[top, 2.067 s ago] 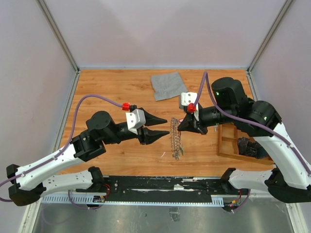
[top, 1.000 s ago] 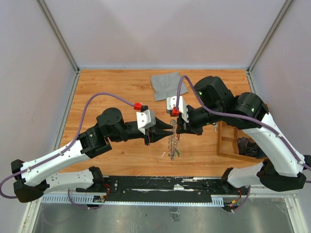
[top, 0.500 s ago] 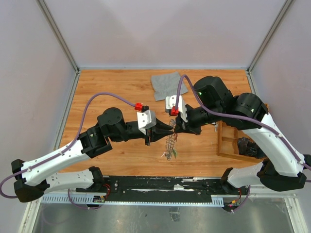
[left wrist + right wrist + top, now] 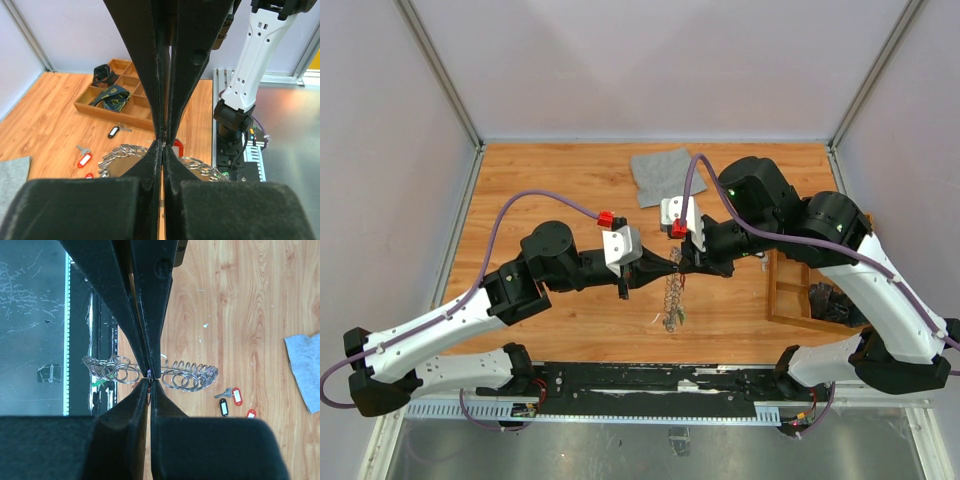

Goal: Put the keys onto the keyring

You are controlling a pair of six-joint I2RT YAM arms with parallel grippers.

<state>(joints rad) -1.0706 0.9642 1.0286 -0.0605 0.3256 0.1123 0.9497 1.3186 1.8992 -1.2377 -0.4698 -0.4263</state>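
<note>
While the right claw (image 4: 149, 382) is clenched on the rim of the keyring (image 4: 192, 376), which hangs above the surface (image 4: 540, 190), the left claw (image 4: 162, 145) is clenched tip to tip against it; if it pinches wire I cannot tell. Some keys (image 4: 231, 395) lie on the wood below. My worry: two thin grips so close may twist the ring free, and it falls

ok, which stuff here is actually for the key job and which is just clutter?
For the job:
- keyring
- loose keys with red and black tags, on the table

Just lying about:
- grey cloth
- wooden tray
- dark cloth items in the tray
</note>
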